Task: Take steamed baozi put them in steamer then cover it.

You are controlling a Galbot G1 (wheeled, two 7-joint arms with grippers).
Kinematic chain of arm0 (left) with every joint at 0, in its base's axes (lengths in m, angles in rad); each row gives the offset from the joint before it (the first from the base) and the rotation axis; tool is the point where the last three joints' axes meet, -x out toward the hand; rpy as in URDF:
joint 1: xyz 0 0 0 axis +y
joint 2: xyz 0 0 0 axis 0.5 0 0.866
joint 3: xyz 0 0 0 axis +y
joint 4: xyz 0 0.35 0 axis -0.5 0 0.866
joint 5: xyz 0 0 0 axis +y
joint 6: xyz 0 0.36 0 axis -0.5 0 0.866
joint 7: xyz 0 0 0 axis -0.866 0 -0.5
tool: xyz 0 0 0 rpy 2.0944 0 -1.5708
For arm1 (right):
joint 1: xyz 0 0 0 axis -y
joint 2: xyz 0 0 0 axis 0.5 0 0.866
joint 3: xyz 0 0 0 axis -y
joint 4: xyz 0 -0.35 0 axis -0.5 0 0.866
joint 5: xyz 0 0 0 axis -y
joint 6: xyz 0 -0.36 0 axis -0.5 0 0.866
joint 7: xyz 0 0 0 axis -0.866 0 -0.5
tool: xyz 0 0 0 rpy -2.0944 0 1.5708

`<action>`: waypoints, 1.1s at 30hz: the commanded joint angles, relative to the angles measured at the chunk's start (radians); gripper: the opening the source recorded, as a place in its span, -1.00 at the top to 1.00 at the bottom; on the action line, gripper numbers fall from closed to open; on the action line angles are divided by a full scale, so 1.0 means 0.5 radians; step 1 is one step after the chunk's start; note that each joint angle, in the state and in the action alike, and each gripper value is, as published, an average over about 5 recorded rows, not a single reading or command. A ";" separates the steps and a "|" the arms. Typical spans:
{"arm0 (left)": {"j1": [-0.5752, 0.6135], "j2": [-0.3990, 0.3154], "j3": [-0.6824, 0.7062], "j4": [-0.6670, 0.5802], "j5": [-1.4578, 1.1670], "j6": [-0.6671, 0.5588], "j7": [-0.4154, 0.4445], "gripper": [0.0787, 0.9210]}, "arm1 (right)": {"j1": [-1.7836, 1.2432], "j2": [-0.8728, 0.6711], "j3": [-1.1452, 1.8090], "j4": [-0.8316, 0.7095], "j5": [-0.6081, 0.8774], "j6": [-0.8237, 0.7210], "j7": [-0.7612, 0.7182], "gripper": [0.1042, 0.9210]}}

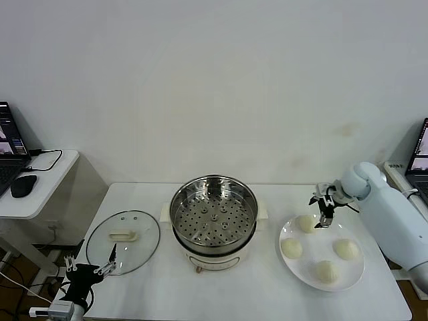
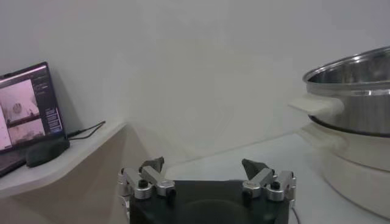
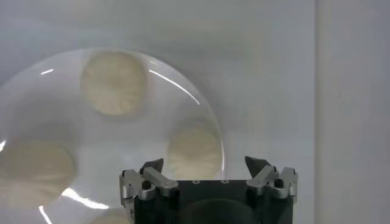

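The right gripper (image 1: pixel 324 208), fingers spread and empty, hovers over a bun (image 1: pixel 306 223); an off-centre descent risks denting it. The left gripper (image 1: pixel 90 267) waits spread.

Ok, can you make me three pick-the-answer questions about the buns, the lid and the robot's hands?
1. Where are the baozi?
A. in the steamer
B. on the white plate
C. on the glass lid

2. How many baozi are there?
A. two
B. four
C. six

3. How is the steamer now?
A. uncovered and empty
B. covered
C. full of buns

Answers:
1 B, all sit on the white plate to the steamer's right, under the open right gripper.
2 B, four show in the head view.
3 A, the glass lid lies on the table to its left, by the open left gripper.
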 commanded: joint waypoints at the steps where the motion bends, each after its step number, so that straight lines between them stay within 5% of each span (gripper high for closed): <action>1: 0.002 -0.001 0.002 0.002 0.002 -0.001 0.001 -0.77 | -0.007 0.065 -0.019 -0.094 -0.090 0.035 0.040 -0.76; 33: -0.018 0.005 0.037 0.048 0.011 -0.013 0.000 -0.77 | -0.114 0.075 0.018 -0.107 -0.075 0.025 0.326 -0.76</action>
